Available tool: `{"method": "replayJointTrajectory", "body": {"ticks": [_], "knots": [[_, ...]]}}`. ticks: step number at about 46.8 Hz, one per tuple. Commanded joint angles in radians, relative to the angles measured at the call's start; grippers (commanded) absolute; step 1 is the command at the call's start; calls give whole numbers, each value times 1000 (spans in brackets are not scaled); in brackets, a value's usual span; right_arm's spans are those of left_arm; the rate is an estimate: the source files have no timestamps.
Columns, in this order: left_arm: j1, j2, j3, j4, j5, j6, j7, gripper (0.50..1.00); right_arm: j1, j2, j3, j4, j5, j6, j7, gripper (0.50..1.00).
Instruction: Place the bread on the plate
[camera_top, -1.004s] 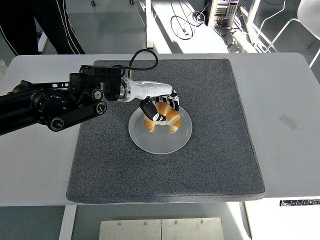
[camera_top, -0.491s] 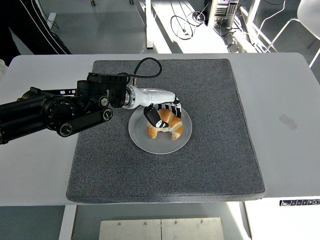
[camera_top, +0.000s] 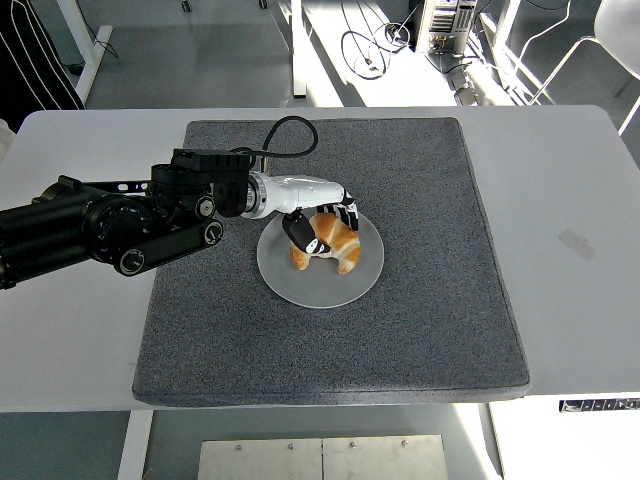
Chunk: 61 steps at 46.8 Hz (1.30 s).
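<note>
A golden croissant (camera_top: 331, 244) lies on the round translucent white plate (camera_top: 322, 285) in the middle of the dark grey mat (camera_top: 420, 300). My left hand (camera_top: 318, 222) reaches in from the left over the plate's far-left rim. Its fingers curl around the croissant's upper right side, the thumb against its left end. The croissant's near edge and right tip show beyond the hand. The right arm is out of view.
The mat covers most of the white table (camera_top: 580, 200). A black cable (camera_top: 285, 135) loops up from my left wrist. A person's dark trouser leg (camera_top: 40, 60) shows at the top left. Chair legs and cables stand on the floor behind the table.
The hand with the croissant dipped toward the plate's near side half a second ago, then shifted back a little to the upper left. The person at the top left walked further out.
</note>
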<state>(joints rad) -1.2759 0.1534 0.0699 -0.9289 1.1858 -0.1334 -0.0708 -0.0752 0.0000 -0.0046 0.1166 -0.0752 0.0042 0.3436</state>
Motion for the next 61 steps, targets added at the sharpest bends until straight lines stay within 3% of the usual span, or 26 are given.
{"method": "replayJointTrajectory", "body": {"ticks": [1, 3, 5, 22, 27, 41, 49, 61], "knots": [[-2, 0, -2, -1, -8, -2, 0, 901, 0, 0, 0, 0, 0, -1, 0, 1000], [-5, 3, -9, -2, -11, -2, 5, 954, 0, 0, 0, 0, 0, -1, 0, 1000], [-8, 6, -12, -5, -12, -2, 5, 968, 0, 0, 0, 0, 0, -1, 0, 1000], [-198, 48, -13, -47, -170, -12, 28, 975, 0, 0, 0, 0, 0, 0, 0, 1000], [-198, 51, -45, -36, -233, -6, 25, 975, 0, 0, 0, 0, 0, 0, 0, 1000], [-111, 152, -257, -31, -779, -15, 3, 981, 0, 0, 0, 0, 0, 0, 0, 1000], [-39, 167, -381, 30, -824, -15, 2, 983, 0, 0, 0, 0, 0, -1, 0, 1000], [141, 143, -666, 108, -980, -17, 2, 983, 0, 0, 0, 0, 0, -1, 0, 1000]]}}
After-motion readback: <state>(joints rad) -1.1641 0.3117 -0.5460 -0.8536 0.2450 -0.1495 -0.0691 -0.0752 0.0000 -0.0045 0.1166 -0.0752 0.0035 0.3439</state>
